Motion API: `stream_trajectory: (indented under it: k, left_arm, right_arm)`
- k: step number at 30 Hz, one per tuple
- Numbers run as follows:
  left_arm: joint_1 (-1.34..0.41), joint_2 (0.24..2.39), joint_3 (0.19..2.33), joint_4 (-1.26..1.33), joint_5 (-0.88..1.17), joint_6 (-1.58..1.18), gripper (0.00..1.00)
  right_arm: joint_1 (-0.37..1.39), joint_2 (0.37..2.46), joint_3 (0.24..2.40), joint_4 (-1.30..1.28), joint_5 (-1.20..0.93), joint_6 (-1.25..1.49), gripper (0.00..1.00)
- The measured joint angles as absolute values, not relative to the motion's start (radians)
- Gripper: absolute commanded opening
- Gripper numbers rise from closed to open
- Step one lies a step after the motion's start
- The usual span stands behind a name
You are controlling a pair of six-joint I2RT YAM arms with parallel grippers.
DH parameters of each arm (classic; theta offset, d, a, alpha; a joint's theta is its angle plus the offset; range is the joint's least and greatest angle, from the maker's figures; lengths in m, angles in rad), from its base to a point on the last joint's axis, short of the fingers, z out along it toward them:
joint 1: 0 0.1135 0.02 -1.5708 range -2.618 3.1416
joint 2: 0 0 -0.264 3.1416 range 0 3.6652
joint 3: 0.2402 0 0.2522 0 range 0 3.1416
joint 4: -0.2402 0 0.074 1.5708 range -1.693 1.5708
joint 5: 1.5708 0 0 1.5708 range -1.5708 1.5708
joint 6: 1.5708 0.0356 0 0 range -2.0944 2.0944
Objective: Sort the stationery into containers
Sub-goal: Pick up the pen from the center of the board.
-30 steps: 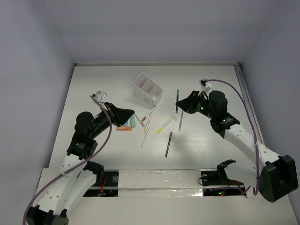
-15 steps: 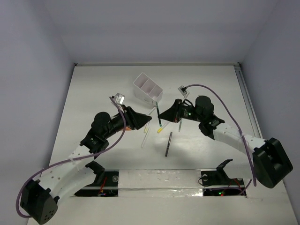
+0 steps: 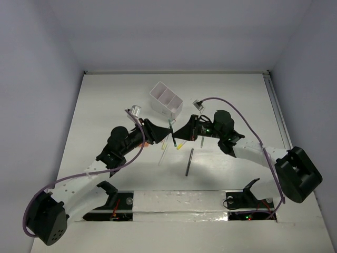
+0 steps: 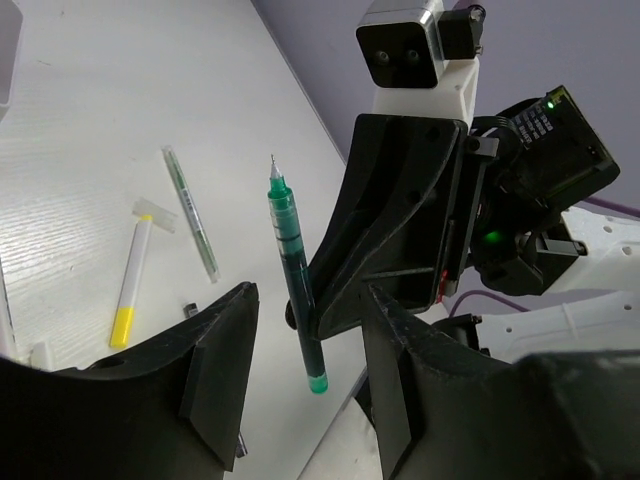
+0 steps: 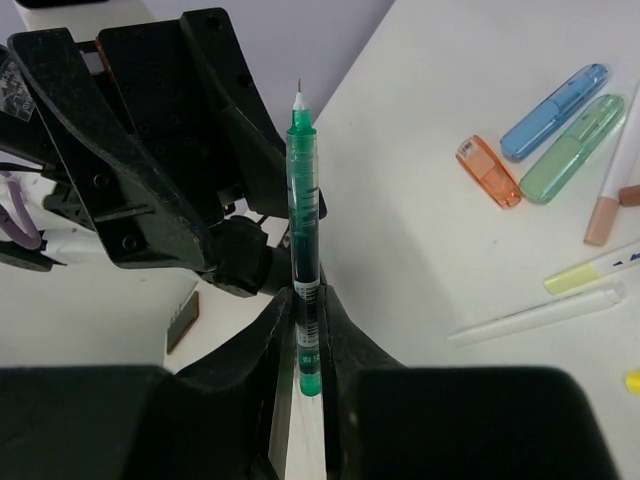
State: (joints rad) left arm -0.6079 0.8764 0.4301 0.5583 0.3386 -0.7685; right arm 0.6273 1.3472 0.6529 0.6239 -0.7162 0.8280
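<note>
The right hand [image 5: 305,300] is closed tight on a thin green see-through plastic pen [image 5: 302,200]. It pinches the pen near the bottom end, so the pointy tip sticks straight up and most of the pen is free to be grabbed.

The left hand [image 4: 310,298] is open. Its two black fingers stand wide apart, one on each side of the green pen, and they do not touch it. The two hands face each other very close, up in the air over the middle of the table [image 3: 105,95]. It looks like the right hand is holding the pen out so the left hand can take it. That is a guess.

The small white plastic box with three parts [image 3: 159,104] sits just beyond the hands, on the far side of them. The green pen is not in it yet.

More things wait on the table. A short orange piece [image 5: 487,172], a short blue piece [image 5: 553,98] and a short light green piece [image 5: 568,148] lie close together on the left. A white pen with a yellow end [image 4: 130,290] lies under the hands. A dark grey pen [image 3: 189,162] lies nearer, by itself.

If the left hand closes, it should close softly and square on the pen. Then the right hand can let go.
</note>
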Motion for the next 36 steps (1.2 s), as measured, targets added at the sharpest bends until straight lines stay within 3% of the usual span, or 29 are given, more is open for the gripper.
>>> stream_trajectory:
  k: [21, 32, 35, 36]
  left_arm:
    - [-0.643, 0.964, 0.387, 0.696, 0.308, -0.815, 0.30]
    - [-0.655, 0.977, 0.382, 0.726, 0.300, -0.832, 0.00]
    - [-0.655, 0.969, 0.382, 0.712, 0.297, -0.823, 0.00]
    - [-0.656, 0.963, 0.383, 0.700, 0.295, -0.815, 0.00]
  right_arm:
    - [0.656, 1.406, 0.601, 0.813, -0.740, 0.913, 0.00]
    - [0.660, 1.454, 0.586, 0.931, -0.749, 0.973, 0.00]
    - [0.661, 1.458, 0.585, 0.936, -0.749, 0.976, 0.26]
    - [0.663, 1.457, 0.584, 0.935, -0.749, 0.976, 0.39]
